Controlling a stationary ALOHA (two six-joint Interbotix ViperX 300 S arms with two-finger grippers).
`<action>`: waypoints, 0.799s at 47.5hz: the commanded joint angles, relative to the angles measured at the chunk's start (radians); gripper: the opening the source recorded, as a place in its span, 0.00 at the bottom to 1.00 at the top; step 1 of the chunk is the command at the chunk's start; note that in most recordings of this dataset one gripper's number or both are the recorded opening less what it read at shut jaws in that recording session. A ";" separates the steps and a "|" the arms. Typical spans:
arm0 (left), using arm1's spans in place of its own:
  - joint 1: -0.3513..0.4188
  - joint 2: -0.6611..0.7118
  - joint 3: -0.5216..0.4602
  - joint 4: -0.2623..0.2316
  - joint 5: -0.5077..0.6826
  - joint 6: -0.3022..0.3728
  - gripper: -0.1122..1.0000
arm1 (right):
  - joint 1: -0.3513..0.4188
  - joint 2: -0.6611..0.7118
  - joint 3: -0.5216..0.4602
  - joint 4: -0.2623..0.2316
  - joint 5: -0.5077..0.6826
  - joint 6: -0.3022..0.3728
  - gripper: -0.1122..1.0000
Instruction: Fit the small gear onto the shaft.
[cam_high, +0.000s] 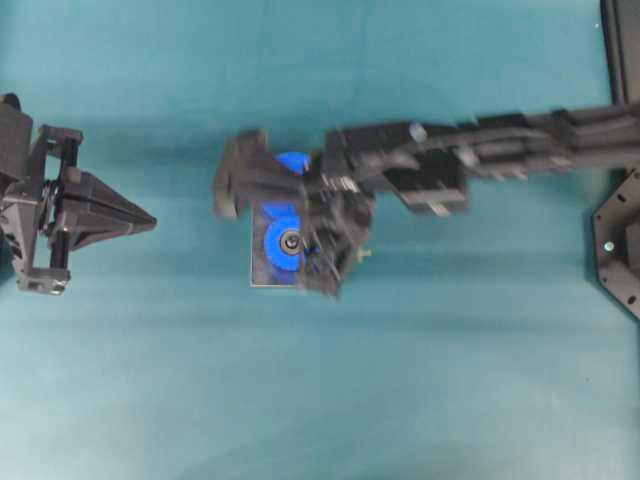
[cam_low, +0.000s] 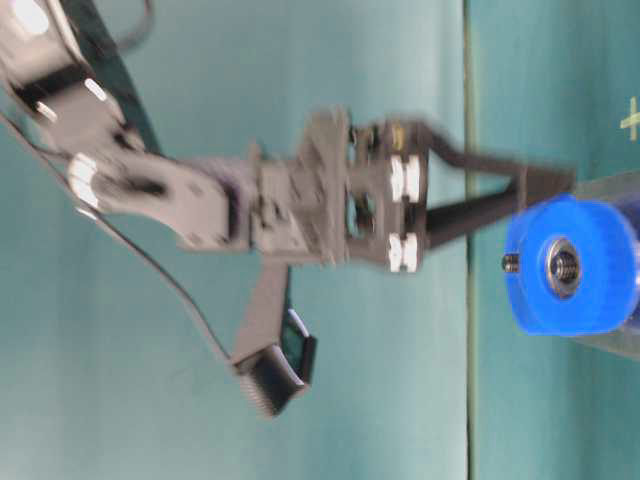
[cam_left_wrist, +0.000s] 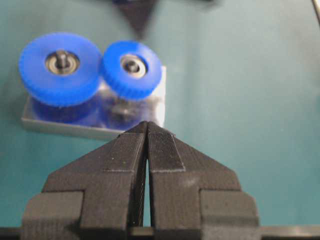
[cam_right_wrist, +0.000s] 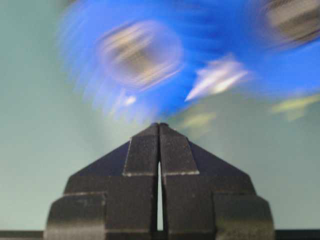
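Sitting on the grey rectangular metal plate (cam_left_wrist: 90, 131), the small bright-blue plastic toothed gear (cam_left_wrist: 131, 68) w/ silver bearing centre meshes against the larger blue gear (cam_left_wrist: 60, 67) beside it. Thin silver shaft isn't distinguishable under the small gear. Right gripper (cam_right_wrist: 159, 125) is clenched on nothing, just by the gears. Left gripper (cam_left_wrist: 147, 125) also clenched, empty, apart from the plate.
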 joint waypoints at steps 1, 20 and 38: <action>0.009 -0.002 -0.012 0.003 -0.014 -0.002 0.10 | -0.034 -0.067 -0.038 -0.014 -0.028 0.015 0.10; 0.012 0.000 -0.011 0.002 -0.025 -0.002 0.10 | -0.067 0.043 -0.115 -0.014 -0.084 -0.011 0.10; 0.012 0.000 -0.008 0.003 -0.025 -0.003 0.10 | -0.072 0.064 -0.044 -0.014 -0.098 -0.008 0.10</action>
